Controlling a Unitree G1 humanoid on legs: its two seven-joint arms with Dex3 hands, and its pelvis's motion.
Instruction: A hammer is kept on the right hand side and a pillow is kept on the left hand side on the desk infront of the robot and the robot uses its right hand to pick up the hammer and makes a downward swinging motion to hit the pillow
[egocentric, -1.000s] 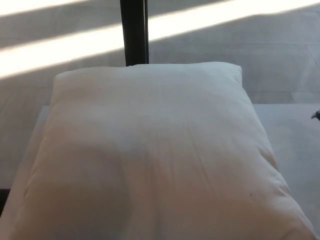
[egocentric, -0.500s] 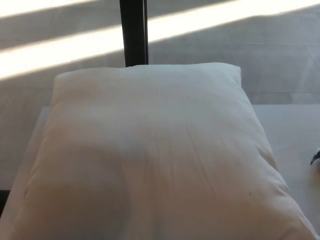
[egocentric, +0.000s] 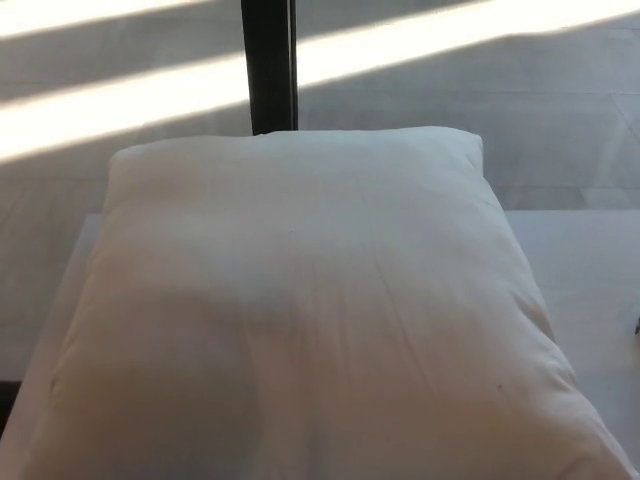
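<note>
A large white pillow (egocentric: 300, 310) lies on the white desk (egocentric: 585, 260) and fills most of the head view, its far edge near the top third of the picture. The hammer does not show. Neither of my hands shows as a hand. Only a tiny dark sliver (egocentric: 637, 325) pokes in at the right edge beside the pillow, too small to identify.
A black upright post (egocentric: 268, 65) stands behind the pillow's far edge. The grey floor (egocentric: 520, 110) beyond has bright diagonal bands of sunlight. A bare strip of desk runs along the pillow's right side.
The dark bit at the right edge has dropped from mid-height to lower down and slid almost out of the picture. The pillow has not moved.
</note>
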